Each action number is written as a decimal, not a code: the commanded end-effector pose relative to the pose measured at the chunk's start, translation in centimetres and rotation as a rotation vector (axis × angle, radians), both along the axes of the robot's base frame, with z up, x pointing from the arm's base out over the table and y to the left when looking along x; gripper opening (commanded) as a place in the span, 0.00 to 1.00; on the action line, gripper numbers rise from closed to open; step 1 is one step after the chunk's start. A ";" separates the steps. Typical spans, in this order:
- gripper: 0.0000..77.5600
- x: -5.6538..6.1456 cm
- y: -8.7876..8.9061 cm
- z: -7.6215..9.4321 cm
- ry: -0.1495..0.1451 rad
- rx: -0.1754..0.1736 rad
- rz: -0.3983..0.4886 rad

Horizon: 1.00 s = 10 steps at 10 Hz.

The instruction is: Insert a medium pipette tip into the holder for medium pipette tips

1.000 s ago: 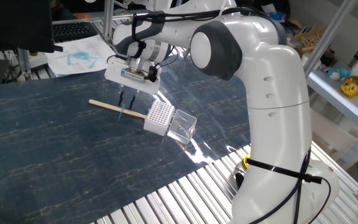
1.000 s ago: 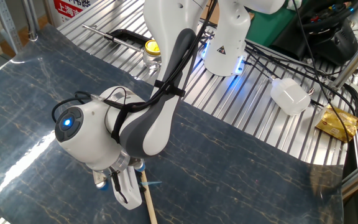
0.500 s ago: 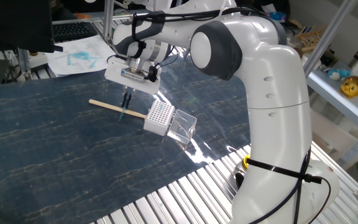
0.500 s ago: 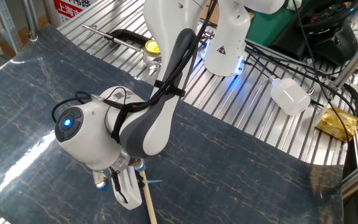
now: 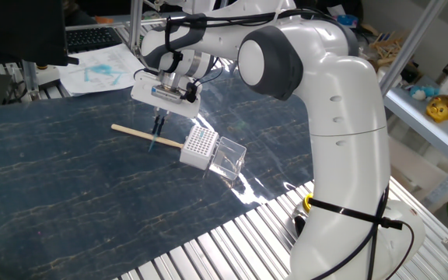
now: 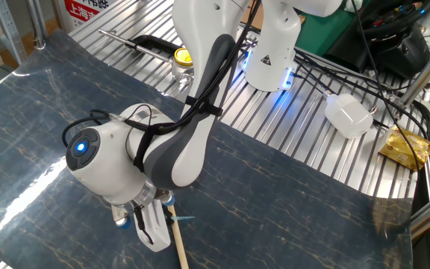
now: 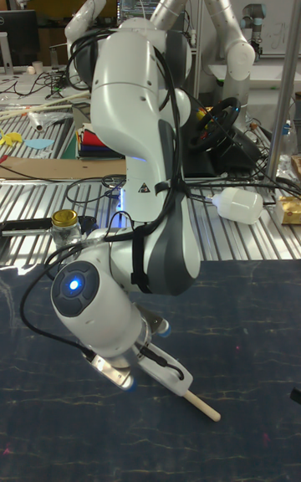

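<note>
My gripper points down over the dark mat, its two black fingers closing around the medium pipette tip, a thin pale blue sliver hanging below them. The tip's lower end meets the long tan wooden stick lying on the mat. Just right of it stands the holder for medium pipette tips, a small white box with a hole grid on top and a clear lid folded open. In the other fixed view the tip pokes out beside the stick; the arm hides the holder there.
The arm's large white links stand right of the holder. Papers and a keyboard lie beyond the mat's far edge. A yellow-lidded jar and a white bottle rest on the slatted metal table.
One second ago the fingers stood apart on either side of the tip. They are now closing around it; the arm has stayed where it was.
</note>
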State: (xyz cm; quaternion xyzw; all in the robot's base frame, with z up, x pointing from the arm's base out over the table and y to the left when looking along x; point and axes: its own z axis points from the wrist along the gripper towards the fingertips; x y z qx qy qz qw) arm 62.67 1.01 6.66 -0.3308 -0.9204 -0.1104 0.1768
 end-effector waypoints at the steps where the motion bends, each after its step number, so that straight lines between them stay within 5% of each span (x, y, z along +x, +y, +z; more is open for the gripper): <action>1: 0.01 0.6 0.5 3.6 0.004 -0.033 -0.023; 4: 0.01 0.7 0.6 4.1 -0.003 -0.049 -0.015; 10: 0.01 0.5 0.4 10.1 -0.065 -0.141 0.031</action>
